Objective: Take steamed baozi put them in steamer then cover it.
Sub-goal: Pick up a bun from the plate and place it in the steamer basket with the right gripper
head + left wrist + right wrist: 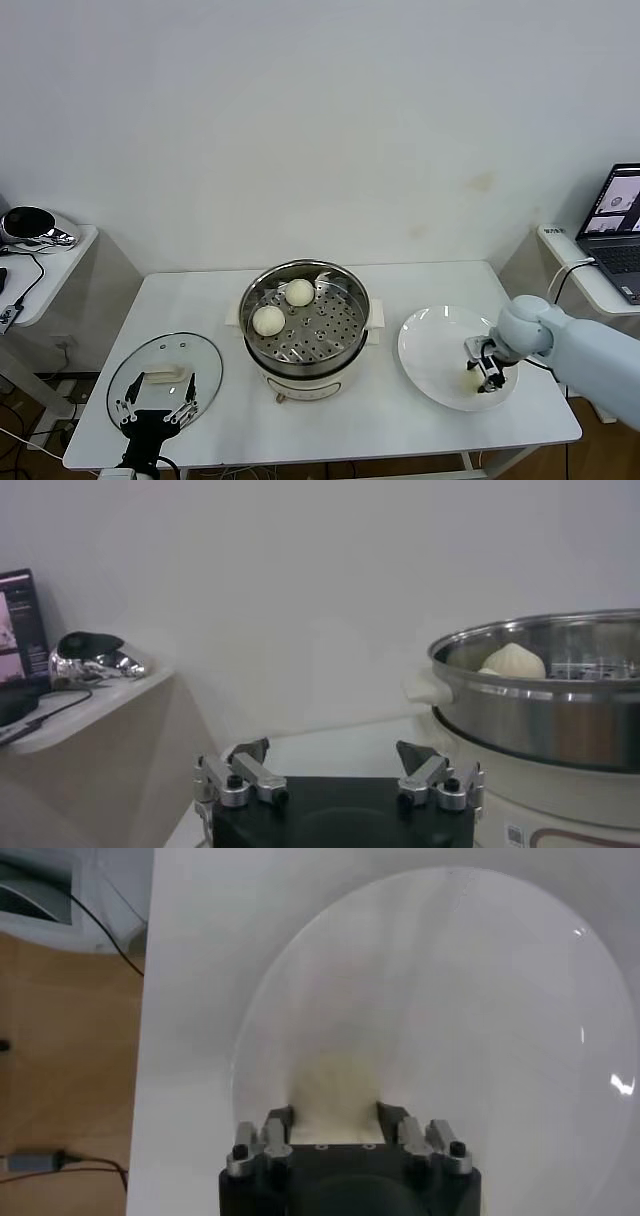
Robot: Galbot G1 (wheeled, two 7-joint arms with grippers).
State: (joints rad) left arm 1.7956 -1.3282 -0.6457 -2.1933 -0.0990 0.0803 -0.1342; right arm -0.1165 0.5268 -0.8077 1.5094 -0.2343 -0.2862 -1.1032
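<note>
On the flat white plate (430, 345) right of the shiny round steel steamer (305, 325), my right tool (486, 378) was closing on a cream-white bun (470, 381). Two buns (268, 320) already sat inside. My left tool (152, 413) hung spread over the clear glass cover (165, 375), not yet placed.

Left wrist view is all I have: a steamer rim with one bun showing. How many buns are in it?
Observer: Two buns, and, lie on the tray of the steamer.
Operator: What is the right arm doing?
Observer: The right gripper is down on the plate, closing on a third bun.
Operator: Is the lid on the steamer?
Observer: No. The lid lies flat on the table, left of the steamer, with the open left gripper above its near edge.
</note>
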